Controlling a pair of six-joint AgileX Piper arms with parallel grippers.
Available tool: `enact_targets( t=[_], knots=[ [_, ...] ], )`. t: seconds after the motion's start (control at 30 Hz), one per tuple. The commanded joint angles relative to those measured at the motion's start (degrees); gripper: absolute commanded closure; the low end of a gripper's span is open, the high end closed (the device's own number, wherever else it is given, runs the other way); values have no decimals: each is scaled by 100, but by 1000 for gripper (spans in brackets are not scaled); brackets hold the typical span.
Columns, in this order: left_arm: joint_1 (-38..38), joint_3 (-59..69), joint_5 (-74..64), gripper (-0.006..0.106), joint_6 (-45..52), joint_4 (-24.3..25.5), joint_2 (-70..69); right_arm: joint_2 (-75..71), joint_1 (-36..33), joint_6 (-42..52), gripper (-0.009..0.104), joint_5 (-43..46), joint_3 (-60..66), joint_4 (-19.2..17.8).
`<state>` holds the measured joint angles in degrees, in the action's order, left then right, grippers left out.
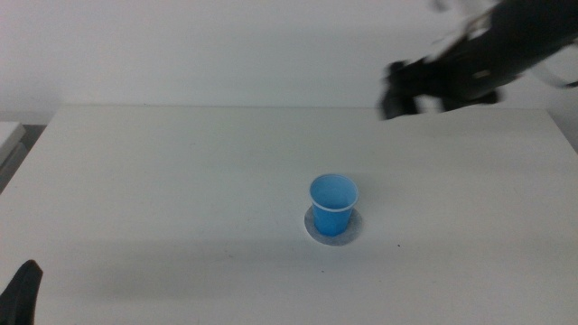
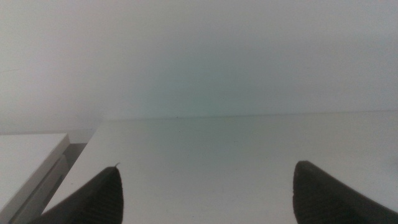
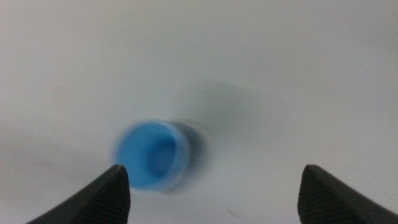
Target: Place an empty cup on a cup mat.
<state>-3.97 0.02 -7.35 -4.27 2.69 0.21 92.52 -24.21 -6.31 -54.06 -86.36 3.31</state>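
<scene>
Blurred right hand [image 1: 402, 90] gapes empty; cup [image 1: 333, 204] hides most of cup mat [image 1: 312, 228].

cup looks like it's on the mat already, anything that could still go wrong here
The cup stands upright on the cup mat, about centred on it. The right gripper is up over the far side of the table, jaws open and blurred in motion; a low sweep back might tip the light cup. The left gripper waits open at the near left corner, little threat.
</scene>
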Motion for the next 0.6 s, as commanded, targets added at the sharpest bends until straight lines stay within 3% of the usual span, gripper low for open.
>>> enact_targets(
  t=[0.0, 0.1, 0.2, 0.57],
  knots=[
    [-6, -2, 73, 7, -16, -13, -21, -386, 333, 172, 2, -575, -18, -249],
    [-6, -2, 73, 7, -16, -13, -21, -885, 672, 187, 2, -1183, 8, -385],
    [-6, -2, 73, 7, -16, -13, -21, -1540, 985, 187, 2, -1165, 303, -331],
    [-6, -2, 73, 7, -16, -13, -21, -4334, 1397, -188, 2, 693, 3181, -403]
  ],
)
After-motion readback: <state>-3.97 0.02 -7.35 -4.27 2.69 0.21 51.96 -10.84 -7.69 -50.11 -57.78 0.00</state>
